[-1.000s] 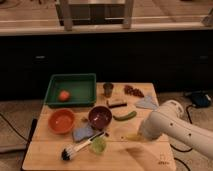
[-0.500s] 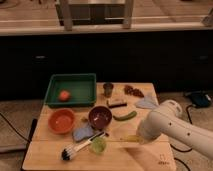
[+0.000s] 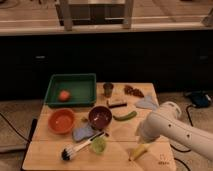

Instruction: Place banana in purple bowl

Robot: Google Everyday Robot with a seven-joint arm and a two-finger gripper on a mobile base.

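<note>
- Jaws of the gripper [image 3: 143, 142] are hidden under the end of the white arm [image 3: 172, 131], but they are spread, not pinching the banana.
- The banana [image 3: 138, 152] lies on the wooden table [image 3: 115, 162] near the front edge. Its top end is right at the gripper.
- The purple bowl [image 3: 100, 118] sits well apart from the banana, farther back and to the left in the view. It looks empty.
- The robot should grab the banana around its middle, so it does not tip or slip out.
- It should lift the banana well up before going sideways, because a small green cup [image 3: 98, 145] and a brush [image 3: 80, 149] lie near the path to the bowl.
- A green vegetable [image 3: 125, 116] lies just beside the bowl on the banana's side, so the arm should pass over it and not bump it.
- An orange bowl [image 3: 62, 120] sits near the purple one, on its far side. The robot must stop before it gets there.
- The banana should go down inside the rim before the gripper lets go. It is long, so it could catch on the edge and roll off.
</note>
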